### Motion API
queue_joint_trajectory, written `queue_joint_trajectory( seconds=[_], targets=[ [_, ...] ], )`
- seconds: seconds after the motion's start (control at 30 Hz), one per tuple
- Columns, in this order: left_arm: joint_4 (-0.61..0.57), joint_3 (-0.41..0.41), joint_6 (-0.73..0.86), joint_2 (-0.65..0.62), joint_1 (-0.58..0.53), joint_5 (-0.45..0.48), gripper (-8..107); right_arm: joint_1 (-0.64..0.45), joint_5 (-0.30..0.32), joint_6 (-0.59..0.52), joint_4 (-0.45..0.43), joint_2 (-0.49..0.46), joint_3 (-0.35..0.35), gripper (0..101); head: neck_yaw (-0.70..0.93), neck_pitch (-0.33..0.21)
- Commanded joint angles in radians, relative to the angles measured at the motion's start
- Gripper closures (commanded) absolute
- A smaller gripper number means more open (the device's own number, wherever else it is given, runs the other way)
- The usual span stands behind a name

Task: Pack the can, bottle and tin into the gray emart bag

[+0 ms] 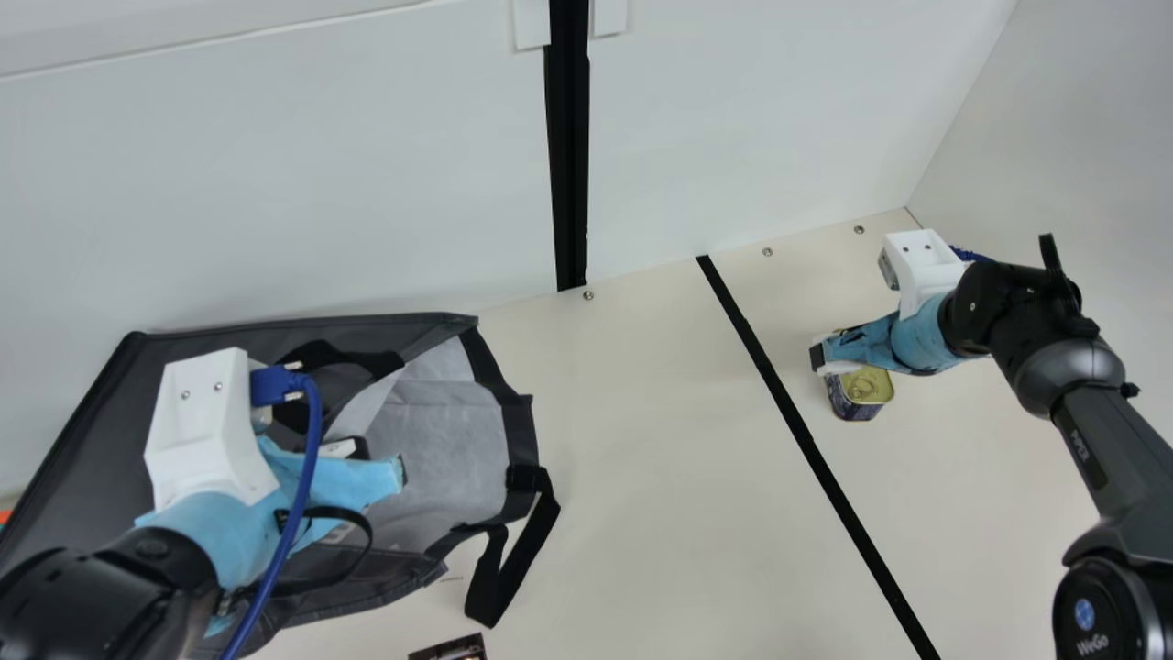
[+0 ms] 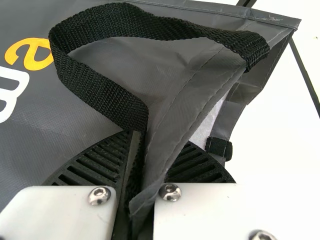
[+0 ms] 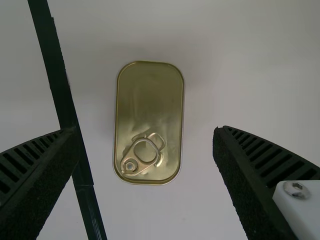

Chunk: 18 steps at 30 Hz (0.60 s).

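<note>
My left gripper [image 1: 378,461] is at the mouth of the gray bag [image 1: 82,440], which lies flat at the left with its pale lining showing. In the left wrist view, the left gripper [image 2: 137,145] is shut on the bag's edge [image 2: 187,105] beside the black strap [image 2: 95,95]. Over at the right, my right gripper [image 1: 838,360] is just above the tin [image 1: 866,385]. The right wrist view has the right gripper [image 3: 145,132] open, its fingers on either side of the gold-lidded tin [image 3: 150,100], not touching it.
A black stripe [image 1: 806,440] crosses the table between bag and tin. The bag's loose black handle [image 1: 513,573] reaches onto the table. A small dark printed item [image 1: 449,649] lies at the near edge. White walls [image 1: 275,183] stand behind the table, with another at the right.
</note>
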Motion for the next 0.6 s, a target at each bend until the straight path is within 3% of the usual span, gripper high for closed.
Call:
queue_joint_trajectory(
  seconds=[0.0, 0.57],
  targets=[
    [0.0, 0.0, 0.0, 0.0, 0.0, 0.0, 89, 0.001, -0.005, 0.005, 0.0, 0.011, 0.0, 10, -0.001, -0.023],
    [0.0, 0.0, 0.0, 0.0, 0.0, 0.0, 89, 0.009, -0.042, 0.051, -0.022, 0.118, -0.012, 10, -0.001, -0.023]
  ],
)
